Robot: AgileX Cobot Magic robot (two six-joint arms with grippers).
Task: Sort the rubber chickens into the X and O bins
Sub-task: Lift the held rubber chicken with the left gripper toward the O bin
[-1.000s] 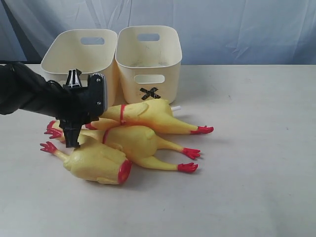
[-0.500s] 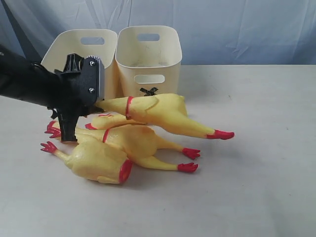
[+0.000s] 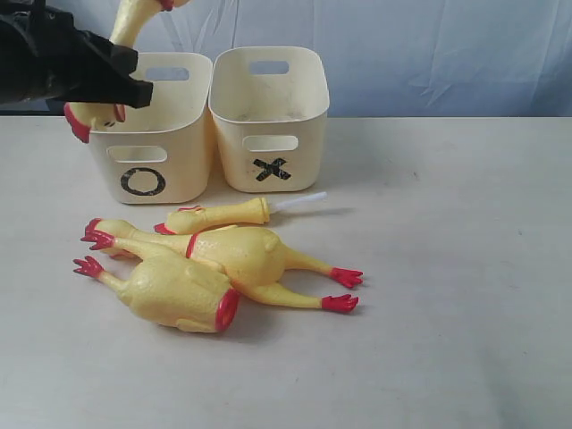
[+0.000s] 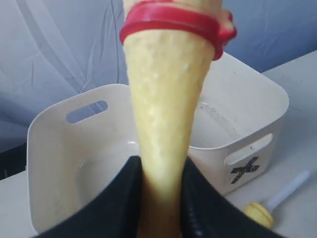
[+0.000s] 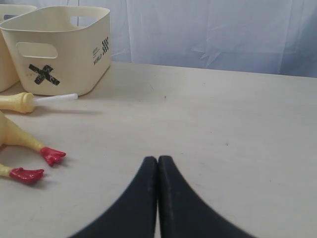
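Observation:
My left gripper (image 3: 125, 87) is shut on the neck of a yellow rubber chicken (image 3: 132, 22), held high over the O bin (image 3: 143, 181). Its red-combed head (image 3: 79, 121) hangs by the bin's left rim, and its body runs up out of view. In the left wrist view the neck (image 4: 166, 99) rises between the black fingers (image 4: 121, 198) to a red band. The X bin (image 3: 271, 169) stands right of the O bin. On the table lie a whole chicken (image 3: 246, 255), a headless body (image 3: 170, 295) and a neck piece (image 3: 219, 215). My right gripper (image 5: 157, 159) is shut and empty above bare table.
A white tube (image 3: 299, 202) sticks out of the neck piece toward the right. Both bins show nothing inside from here. In the right wrist view the X bin (image 5: 64, 44) and red chicken feet (image 5: 52, 155) lie off to one side. A blue cloth hangs behind the table.
My left gripper has lifted the top chicken off the pile, up and left over the O bin. The O mark and the neck piece now show.

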